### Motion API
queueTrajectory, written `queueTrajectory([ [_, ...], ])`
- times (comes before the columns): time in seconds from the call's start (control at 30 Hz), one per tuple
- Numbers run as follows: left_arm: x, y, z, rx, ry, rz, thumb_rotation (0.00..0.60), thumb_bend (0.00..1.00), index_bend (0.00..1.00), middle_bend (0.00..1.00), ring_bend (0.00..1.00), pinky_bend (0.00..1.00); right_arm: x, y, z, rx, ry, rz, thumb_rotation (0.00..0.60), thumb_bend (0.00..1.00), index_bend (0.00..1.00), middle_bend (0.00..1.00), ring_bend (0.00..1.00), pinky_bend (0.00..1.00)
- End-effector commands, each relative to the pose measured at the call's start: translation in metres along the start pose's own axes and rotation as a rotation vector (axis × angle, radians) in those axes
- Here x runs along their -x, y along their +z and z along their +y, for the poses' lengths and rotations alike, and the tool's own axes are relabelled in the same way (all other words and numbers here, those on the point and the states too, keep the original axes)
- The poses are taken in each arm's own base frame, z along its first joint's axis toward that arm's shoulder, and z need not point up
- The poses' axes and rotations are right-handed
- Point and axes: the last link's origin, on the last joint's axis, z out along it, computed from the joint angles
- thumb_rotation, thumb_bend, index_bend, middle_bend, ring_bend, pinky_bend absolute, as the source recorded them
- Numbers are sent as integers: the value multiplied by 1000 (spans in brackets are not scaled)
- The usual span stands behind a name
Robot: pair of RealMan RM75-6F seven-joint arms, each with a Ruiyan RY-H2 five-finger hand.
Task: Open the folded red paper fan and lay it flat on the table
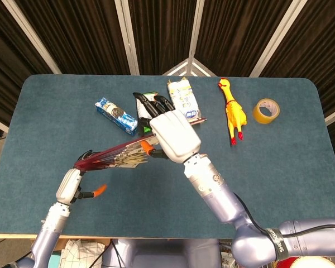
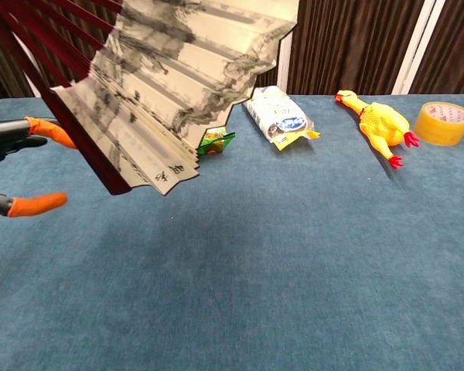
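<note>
The red paper fan [image 1: 114,159] hangs above the left half of the table, partly spread. In the head view it shows edge-on as dark red ribs and cream paper. The chest view shows the fan's [image 2: 178,85] ink-painted leaf filling the upper left. My right hand [image 1: 173,134] grips the fan's far guard stick from above; the chest view does not show this hand. My left hand [image 1: 71,184] is at the fan's pivot end, with dark fingers curled over it. In the chest view the left hand's [image 2: 8,137] orange-tipped fingers are apart beside the red guard.
Along the far side of the blue table [image 1: 279,178] lie a blue snack box [image 1: 116,114], a green packet [image 2: 214,141] partly under my right hand, a white packet [image 1: 184,103], a yellow rubber chicken [image 1: 233,111] and a tape roll [image 1: 266,110].
</note>
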Motion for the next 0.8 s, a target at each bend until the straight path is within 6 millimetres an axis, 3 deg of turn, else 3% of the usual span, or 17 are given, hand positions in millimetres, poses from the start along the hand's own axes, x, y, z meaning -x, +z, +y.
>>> queueTrajectory([
  [0.03,-2,2,-1,-6,-4,9,600,348,403,142,0,17,1,-1,3,0,0,-5,600,402,722,96,222,138],
  [0.27,-5,11,-2,-24,-32,29,600,347,275,116,0,17,0,-2,4,-5,0,-4,600,402,723,96,222,138],
  [0.43,-3,13,-3,-33,-60,18,600,316,108,85,0,17,1,-3,5,-1,-3,-7,600,402,722,96,222,138],
  [0.6,-1,16,-5,-38,-72,15,600,316,107,86,0,17,2,-4,5,-4,0,-10,600,402,723,96,222,138],
  [0.8,5,28,-1,-26,-69,12,600,316,231,114,0,17,3,-4,5,-8,-2,-15,600,403,723,96,222,138],
])
